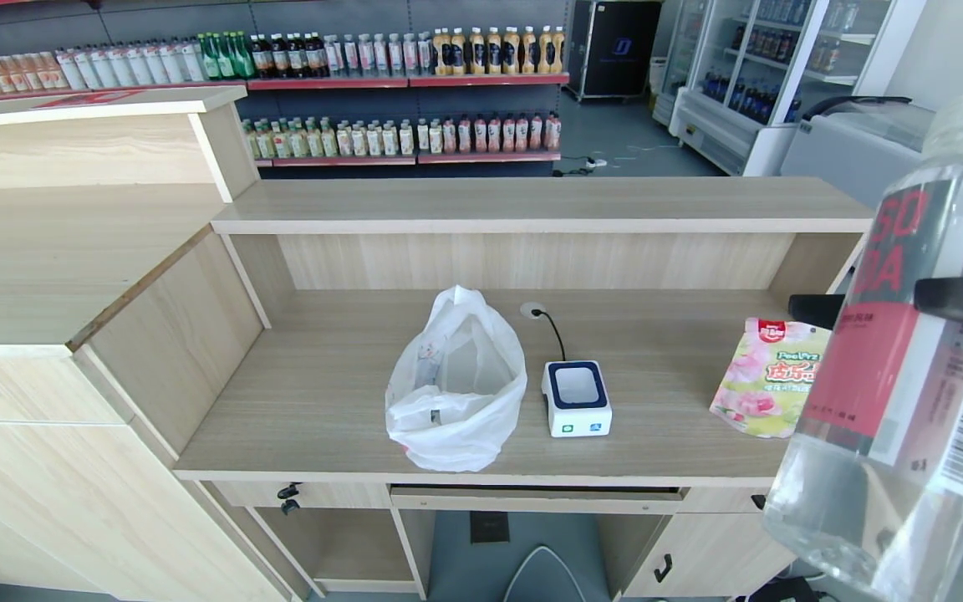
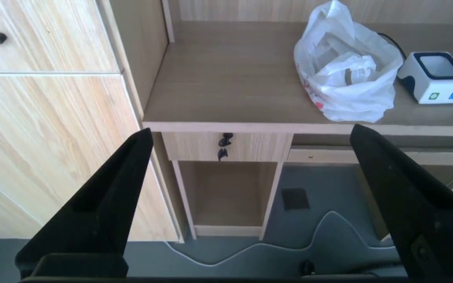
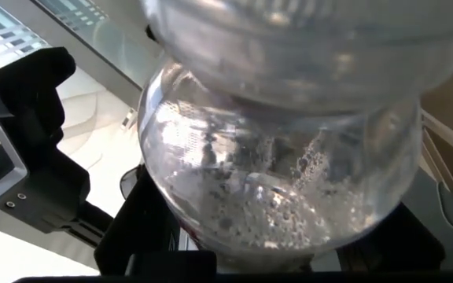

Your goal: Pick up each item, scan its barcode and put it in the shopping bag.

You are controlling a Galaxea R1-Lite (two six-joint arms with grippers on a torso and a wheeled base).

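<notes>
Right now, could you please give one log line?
right gripper: jaws shut on bottle; left gripper: jaws open; bag beside scanner; pouch on counter

A clear bottle (image 3: 289,157) of bubbly liquid, very close — black fingers (image 3: 154,229) apparently gripping it.

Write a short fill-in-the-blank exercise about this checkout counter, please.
1. The right tool grips a clear ____ with a red label.
2. The barcode scanner stands to the ____ of the shopping bag.
3. The left tool is ____ and holds nothing.
Missing words: bottle; right; open.
</notes>
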